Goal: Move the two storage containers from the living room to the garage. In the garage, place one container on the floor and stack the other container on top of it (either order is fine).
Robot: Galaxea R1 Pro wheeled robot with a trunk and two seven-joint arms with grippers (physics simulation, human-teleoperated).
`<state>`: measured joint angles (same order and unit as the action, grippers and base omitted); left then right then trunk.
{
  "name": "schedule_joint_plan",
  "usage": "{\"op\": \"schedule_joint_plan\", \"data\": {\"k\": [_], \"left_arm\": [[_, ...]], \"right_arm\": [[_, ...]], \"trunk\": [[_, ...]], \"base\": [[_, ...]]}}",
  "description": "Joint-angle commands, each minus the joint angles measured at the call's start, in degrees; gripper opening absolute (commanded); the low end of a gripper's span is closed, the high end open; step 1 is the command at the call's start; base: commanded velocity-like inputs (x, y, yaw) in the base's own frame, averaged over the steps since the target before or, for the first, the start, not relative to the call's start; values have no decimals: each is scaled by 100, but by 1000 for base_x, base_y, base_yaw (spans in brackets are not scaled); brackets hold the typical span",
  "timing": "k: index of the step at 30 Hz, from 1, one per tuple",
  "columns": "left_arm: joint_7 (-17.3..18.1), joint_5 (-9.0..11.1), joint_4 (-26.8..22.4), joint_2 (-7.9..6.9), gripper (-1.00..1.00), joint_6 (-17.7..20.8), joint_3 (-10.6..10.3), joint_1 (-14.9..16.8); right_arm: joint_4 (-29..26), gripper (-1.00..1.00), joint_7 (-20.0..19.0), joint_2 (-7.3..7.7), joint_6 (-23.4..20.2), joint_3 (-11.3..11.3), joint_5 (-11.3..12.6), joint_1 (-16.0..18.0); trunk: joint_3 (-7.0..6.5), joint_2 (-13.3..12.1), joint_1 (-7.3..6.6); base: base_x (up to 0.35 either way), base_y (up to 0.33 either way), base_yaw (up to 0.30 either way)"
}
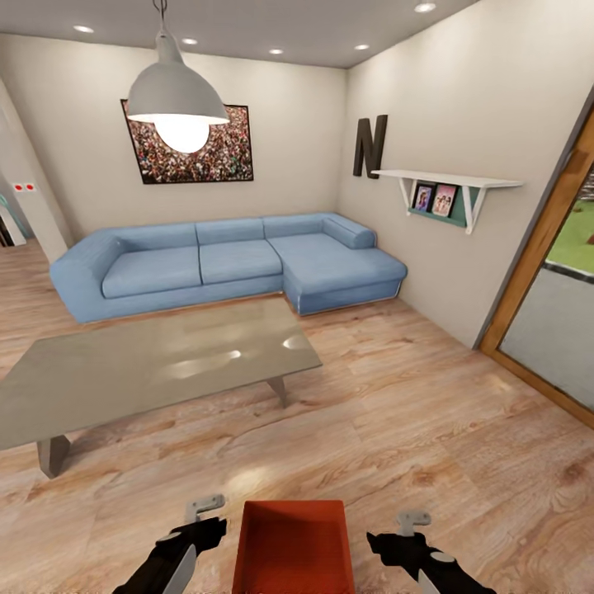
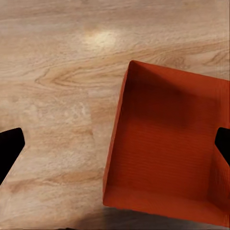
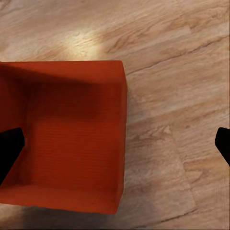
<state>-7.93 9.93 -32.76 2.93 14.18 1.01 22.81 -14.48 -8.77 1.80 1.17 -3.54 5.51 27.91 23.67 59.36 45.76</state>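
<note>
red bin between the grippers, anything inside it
The bin looks empty: bare red bottom and walls show. Its nearest end is cut off in the head view, and a fingertip covers a small patch.

Home living room, blue corner sofa (image 1: 231,264), coffee table (image 1: 148,363)

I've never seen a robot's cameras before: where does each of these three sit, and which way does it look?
Head view: from the head, forward and down over the sofa; both grippers, left, right.
Left wrist view: on the left arm, looking down at the storage container; dark fingertips.
Right wrist view: on the right arm, looking down; fingertips.
All share the container.
</note>
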Motion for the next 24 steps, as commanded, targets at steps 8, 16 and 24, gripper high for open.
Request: {"op": "schedule_joint_plan", "data": {"k": [8, 16, 24], "left_arm": [[-528, -167, -11, -39, 100, 56, -149, -3], [-551, -244, -17, 24, 100, 61, -241, -4], [-529, -258, -20, 1, 100, 76, -707, -3]], "right_arm": [[150, 100, -237, -2, 51, -35, 64, -4], [164, 100, 69, -20, 83, -34, 63, -5], [165, 100, 164, -30, 78, -32, 64, -5]], "trunk": [[225, 327, 176], [443, 648, 352], [659, 968, 528]], "base": [[0, 0, 0], [0, 0, 0], [0, 0, 0]]}}
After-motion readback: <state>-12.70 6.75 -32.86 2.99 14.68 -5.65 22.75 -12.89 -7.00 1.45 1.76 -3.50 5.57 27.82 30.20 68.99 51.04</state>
